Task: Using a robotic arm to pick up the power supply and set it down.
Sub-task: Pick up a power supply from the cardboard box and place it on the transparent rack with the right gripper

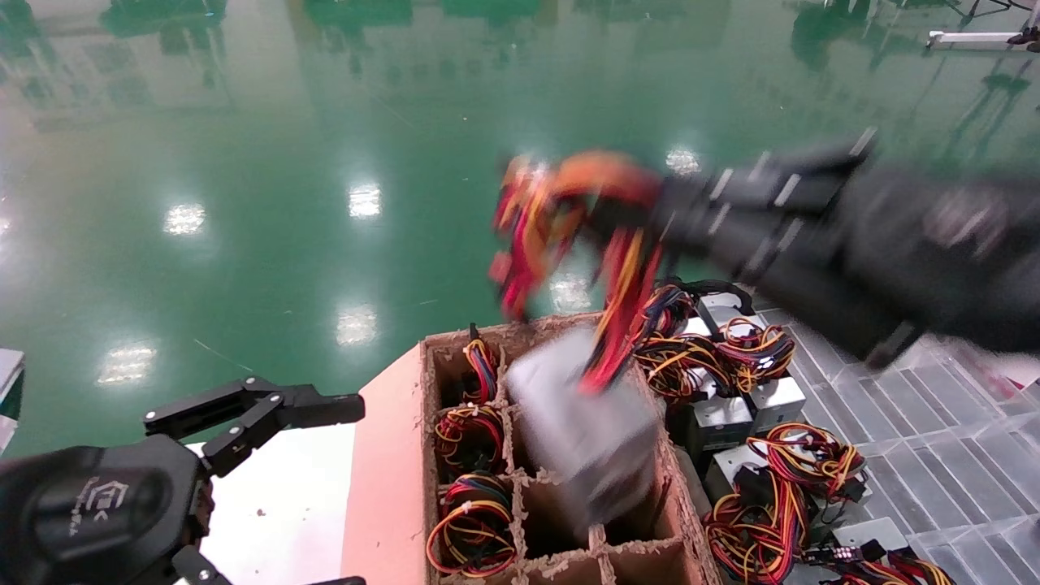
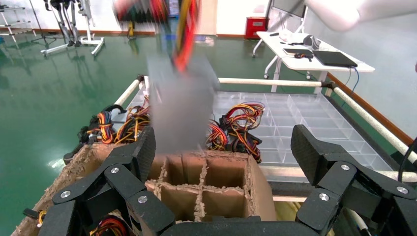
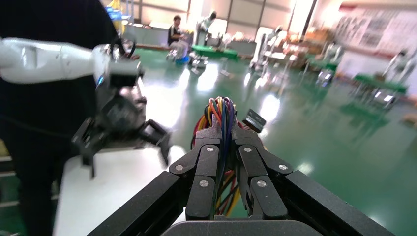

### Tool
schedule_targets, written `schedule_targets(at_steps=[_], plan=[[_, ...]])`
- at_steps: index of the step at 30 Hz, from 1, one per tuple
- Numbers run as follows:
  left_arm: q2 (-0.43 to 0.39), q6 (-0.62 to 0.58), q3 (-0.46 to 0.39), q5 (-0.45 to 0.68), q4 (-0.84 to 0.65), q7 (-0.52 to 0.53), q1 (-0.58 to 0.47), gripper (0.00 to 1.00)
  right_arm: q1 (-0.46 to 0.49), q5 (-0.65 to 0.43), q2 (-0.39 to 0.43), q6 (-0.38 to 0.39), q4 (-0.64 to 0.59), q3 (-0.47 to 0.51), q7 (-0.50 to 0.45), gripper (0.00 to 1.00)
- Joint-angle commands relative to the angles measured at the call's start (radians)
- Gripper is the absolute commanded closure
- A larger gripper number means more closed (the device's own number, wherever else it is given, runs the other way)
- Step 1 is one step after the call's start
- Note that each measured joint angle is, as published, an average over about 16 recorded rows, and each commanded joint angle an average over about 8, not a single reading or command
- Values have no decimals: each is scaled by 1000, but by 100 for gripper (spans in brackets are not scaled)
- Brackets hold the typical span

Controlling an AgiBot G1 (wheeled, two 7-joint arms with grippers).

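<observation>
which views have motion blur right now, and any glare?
Head view: right gripper and the hanging power supply smeared; ceiling-light glare on the green floor. Left wrist view: power supply blurred, left gripper sharp. Right wrist view: fingers sharp, background soft.

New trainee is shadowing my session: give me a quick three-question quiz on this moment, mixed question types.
1. True or false: the right gripper clamps the power supply by its metal box.
2. The hanging power supply is above: A) the divided cardboard box B) the clear plastic tray C) the floor.
3. Fill in: the left gripper is ___.

Key: 1 false, it clamps the wire bundle; 2 A; 3 open, empty.
</observation>
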State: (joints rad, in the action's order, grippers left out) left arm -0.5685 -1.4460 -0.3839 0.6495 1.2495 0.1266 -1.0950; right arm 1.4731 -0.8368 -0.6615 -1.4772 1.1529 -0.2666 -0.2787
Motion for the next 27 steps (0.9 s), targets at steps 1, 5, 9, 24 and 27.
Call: schedule_targets(at_steps=[1,5,9,24,27], plan=[[0,0,0,0,0,0,0,0,70,10,3,-33,-43,8,-2,100],[0,0,0,0,0,0,0,0,249,-79,11,-73,-186,-20,26,100],[0,0,0,0,0,0,0,0,406,-200,12,-66,-332,-60,74,100],[0,0,0,0,0,0,0,0,710,-561,-51,33,-780,-216,278,100],[0,0,0,0,0,0,0,0,736,-620,-75,77,-849,-248,327,100]])
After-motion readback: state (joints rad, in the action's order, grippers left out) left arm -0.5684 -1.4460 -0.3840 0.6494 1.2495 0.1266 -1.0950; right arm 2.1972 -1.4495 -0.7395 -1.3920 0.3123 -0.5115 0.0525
